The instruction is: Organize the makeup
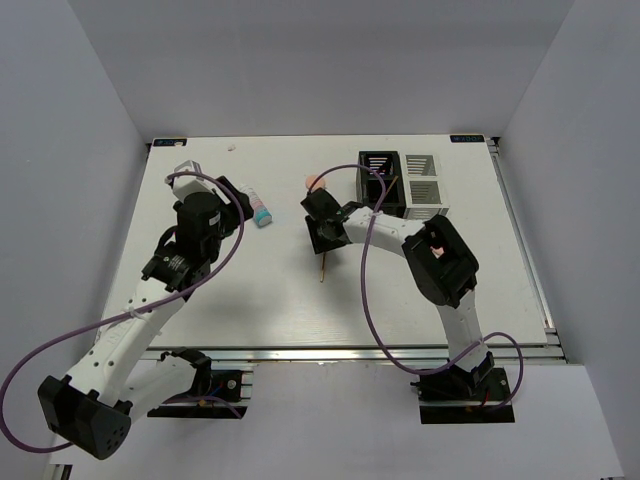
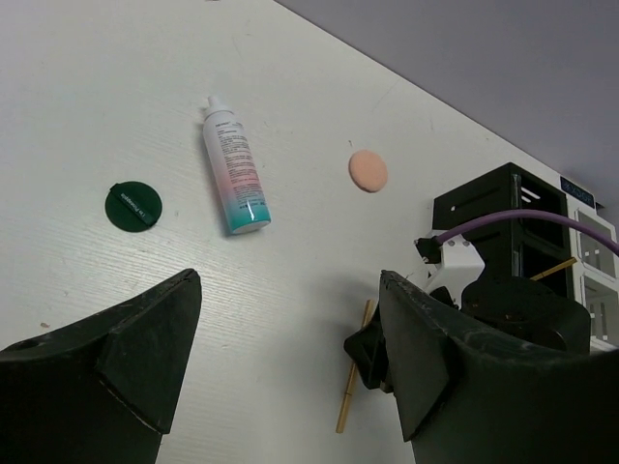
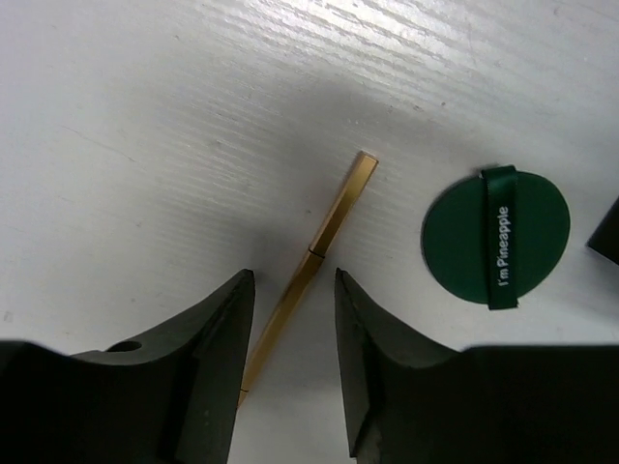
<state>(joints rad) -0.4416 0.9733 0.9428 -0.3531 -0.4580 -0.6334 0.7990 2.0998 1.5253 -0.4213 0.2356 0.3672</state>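
Note:
A thin tan stick [image 3: 311, 257] lies flat on the white table, and my right gripper [image 3: 293, 319] is closing low over it with one jaw on each side, neither touching. A dark-green disc [image 3: 495, 236] lies just right of it. In the top view the right gripper [image 1: 322, 228] is at mid-table with the stick [image 1: 323, 268] poking out below. My left gripper [image 2: 290, 358] is open and empty above the table. Ahead of it lie the white tube [image 2: 235, 166], another green disc [image 2: 133, 206], a peach puff [image 2: 368, 170] and the stick [image 2: 353, 372].
A black slotted organizer [image 1: 380, 178] and a white one [image 1: 425, 185] stand side by side at the back right, behind the right arm. A tan stick [image 2: 556, 269] leans in the black one. The tube [image 1: 258, 206] lies beside my left gripper [image 1: 232, 205].

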